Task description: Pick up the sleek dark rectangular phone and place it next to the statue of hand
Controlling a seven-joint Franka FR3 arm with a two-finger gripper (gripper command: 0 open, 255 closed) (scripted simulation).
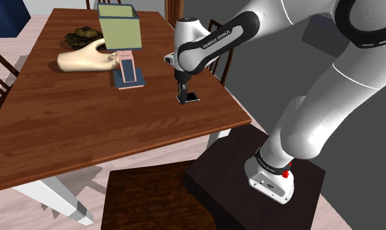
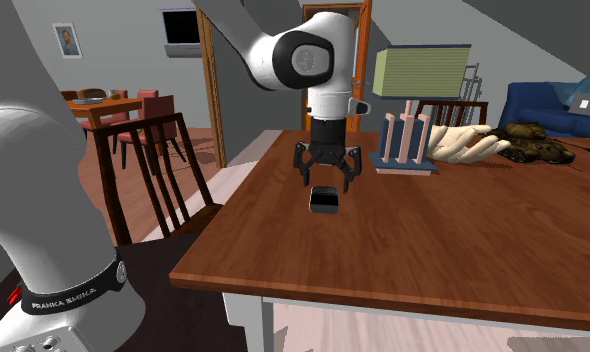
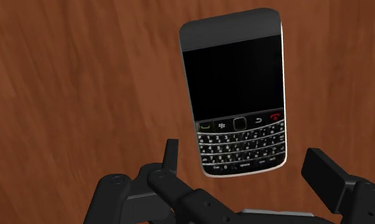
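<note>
The gripper [image 2: 327, 178] hangs wide open just over the dark phone [image 2: 325, 200], lying flat and unheld on the table [image 2: 463, 240], so the pick is in hand: next, I'd say, lower, close, then carry toward the hand statue [image 1: 87, 60] at ten o'clock in the shoulder view.

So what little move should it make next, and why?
Probably lower the tool straight down a little. Its fingers stand open, and the phone lies flat on the table just below them; in the wrist view its keyboard end sits between the fingers, untouched, so nothing is gripped yet.
</note>
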